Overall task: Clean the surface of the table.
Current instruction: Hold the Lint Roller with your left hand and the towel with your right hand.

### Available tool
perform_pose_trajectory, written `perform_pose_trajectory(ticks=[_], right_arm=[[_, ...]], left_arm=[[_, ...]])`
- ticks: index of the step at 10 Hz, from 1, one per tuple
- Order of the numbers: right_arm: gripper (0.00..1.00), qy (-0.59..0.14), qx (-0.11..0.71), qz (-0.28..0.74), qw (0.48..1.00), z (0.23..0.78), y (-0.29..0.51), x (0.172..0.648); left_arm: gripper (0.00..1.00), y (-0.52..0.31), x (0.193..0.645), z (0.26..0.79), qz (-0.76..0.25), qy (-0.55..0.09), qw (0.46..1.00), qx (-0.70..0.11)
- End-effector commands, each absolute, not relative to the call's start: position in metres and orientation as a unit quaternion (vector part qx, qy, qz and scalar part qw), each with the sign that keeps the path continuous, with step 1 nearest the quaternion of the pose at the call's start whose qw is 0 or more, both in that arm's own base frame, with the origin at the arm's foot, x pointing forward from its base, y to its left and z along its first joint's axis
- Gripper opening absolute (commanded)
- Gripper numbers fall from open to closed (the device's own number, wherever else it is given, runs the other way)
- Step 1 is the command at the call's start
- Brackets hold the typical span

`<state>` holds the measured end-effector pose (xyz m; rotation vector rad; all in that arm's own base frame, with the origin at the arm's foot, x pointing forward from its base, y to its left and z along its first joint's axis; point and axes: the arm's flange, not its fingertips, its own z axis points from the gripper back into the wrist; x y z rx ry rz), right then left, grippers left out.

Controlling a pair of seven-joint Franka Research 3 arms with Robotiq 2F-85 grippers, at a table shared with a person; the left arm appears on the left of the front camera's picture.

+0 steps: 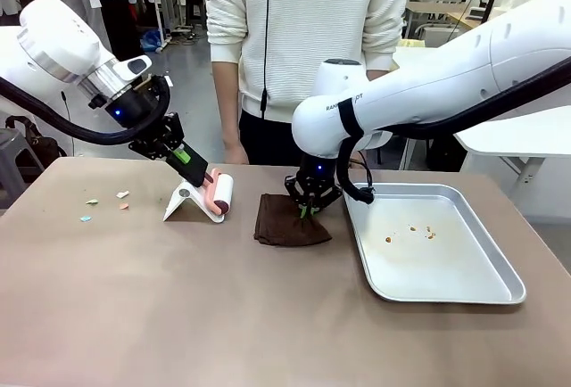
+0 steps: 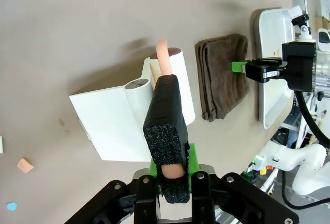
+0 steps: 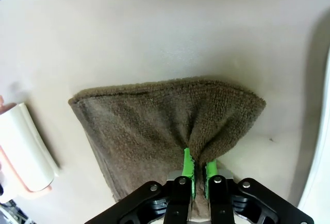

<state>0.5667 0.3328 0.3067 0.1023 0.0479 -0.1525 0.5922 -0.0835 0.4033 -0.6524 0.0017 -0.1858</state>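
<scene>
Rigid matte taupe worktop [image 1: 134, 316] — right gripper [image 3: 198, 164] is pinching the limp brown cloth [image 1: 284, 225] on it, left gripper [image 2: 171, 164] clamping the pink-handled white lint roller [image 1: 223, 193].

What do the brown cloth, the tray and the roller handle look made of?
The brown cloth: soft looped terry or microfibre, matte; it bunches where the right hand pinches it. The tray: bare metal, likely aluminium or steel, with a satin sheen. The roller handle: smooth pink plastic or rubber, cannot tell which.
</scene>
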Motion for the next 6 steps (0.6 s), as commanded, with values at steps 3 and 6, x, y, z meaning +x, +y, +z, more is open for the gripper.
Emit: perform_pose_trajectory(ticks=[3, 6], right_arm=[[0.0, 0.046, 0.056, -0.071, 0.995, 0.296, 0.325, 0.569], [0.0, 0.053, 0.104, -0.07, 0.991, 0.302, 0.315, 0.569]], left_arm=[[0.0, -0.083, 0.593, 0.402, -0.102, -0.005, 0.94, -0.324], [0.0, -0.083, 0.588, 0.407, -0.106, 0.001, 0.932, -0.347]])
